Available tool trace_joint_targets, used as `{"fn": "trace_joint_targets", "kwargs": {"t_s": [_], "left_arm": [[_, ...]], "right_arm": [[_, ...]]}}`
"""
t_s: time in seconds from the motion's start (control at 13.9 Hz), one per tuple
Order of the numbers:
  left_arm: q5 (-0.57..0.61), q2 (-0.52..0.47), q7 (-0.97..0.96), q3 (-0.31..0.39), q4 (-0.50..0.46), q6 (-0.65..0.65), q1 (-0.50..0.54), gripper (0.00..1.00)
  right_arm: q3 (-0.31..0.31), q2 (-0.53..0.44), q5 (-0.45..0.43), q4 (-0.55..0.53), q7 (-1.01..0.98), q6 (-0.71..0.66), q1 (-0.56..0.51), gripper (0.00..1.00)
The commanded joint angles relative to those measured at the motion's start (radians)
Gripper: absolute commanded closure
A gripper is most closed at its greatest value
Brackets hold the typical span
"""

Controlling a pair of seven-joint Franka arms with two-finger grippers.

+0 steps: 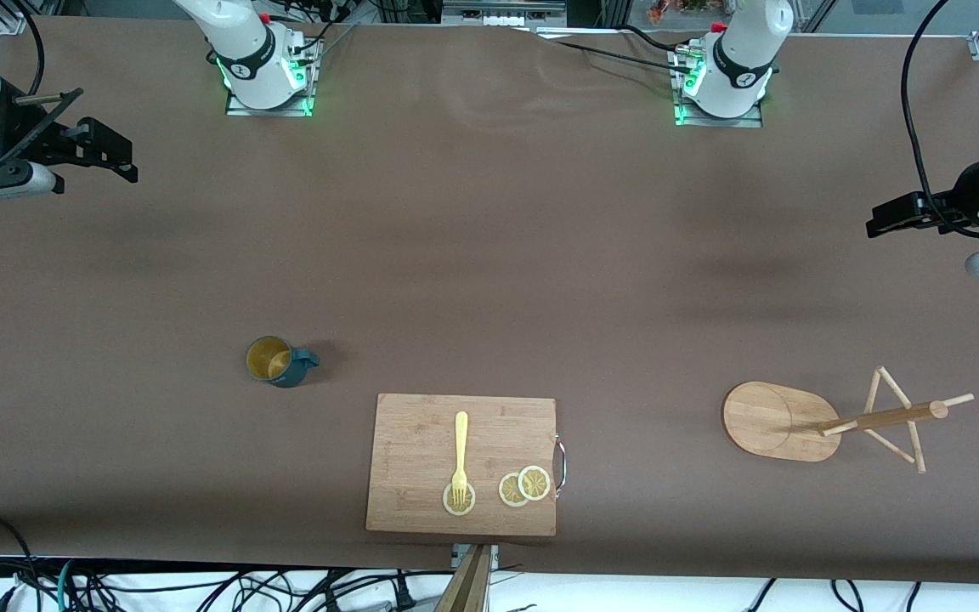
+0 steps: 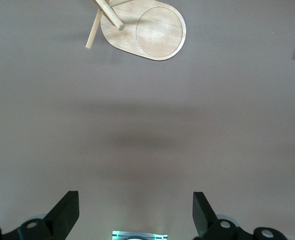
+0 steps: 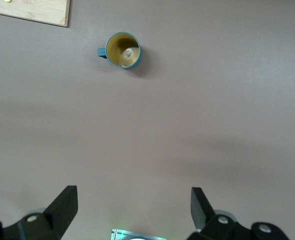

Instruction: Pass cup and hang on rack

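- The right claw (image 1: 111, 157) hangs up in the air over the bare brown bench (image 1: 489, 255) at the right arm's end, released, its two black fingers (image 3: 62, 207) spread wide with nothing between them
- The left claw (image 1: 889, 223) hangs likewise over the bench at the left arm's end, released and empty, fingers (image 2: 65, 210) standing well apart
- The cup (image 1: 279, 360), a dark teal mug with a yellowish inside, stands upright on the bench well apart from the right claw and nearer to the front camera than the spot beneath it; its loop handle points toward the left arm's end
- In the right wrist view the cup (image 3: 123, 50) sits ahead of the open fingers, mouth up, with a corner of the cutting board (image 3: 37, 11) near it
- The rack (image 1: 829, 418), a bamboo mug tree, stands on its oval base well apart from the left claw, nearer to the front camera than the spot beneath it; the left wrist view shows that base (image 2: 147, 32) ahead of the fingers
- A rectangular wooden cutting board (image 1: 421, 425) lies between cup and rack, nearest the front camera, carrying a yellow fork (image 1: 460, 459) and three lemon slices (image 1: 525, 486); the fork's tines rest on one slice
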Motion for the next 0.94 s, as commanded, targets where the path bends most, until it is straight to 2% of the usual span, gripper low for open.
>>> {"fn": "trace_joint_targets", "kwargs": {"t_s": [0.0, 0.86], "left_arm": [[0.022, 0.005, 0.001, -0.01, 0.018, -0.001, 0.0, 0.0], [0.018, 0.005, 0.0, -0.01, 0.018, -0.001, 0.0, 0.0]], "right_arm": [[-0.011, 0.011, -0.012, 0.025, 0.003, -0.029, 0.016, 0.0], [-0.016, 0.012, -0.015, 0.024, 0.006, -0.029, 0.013, 0.0]]}}
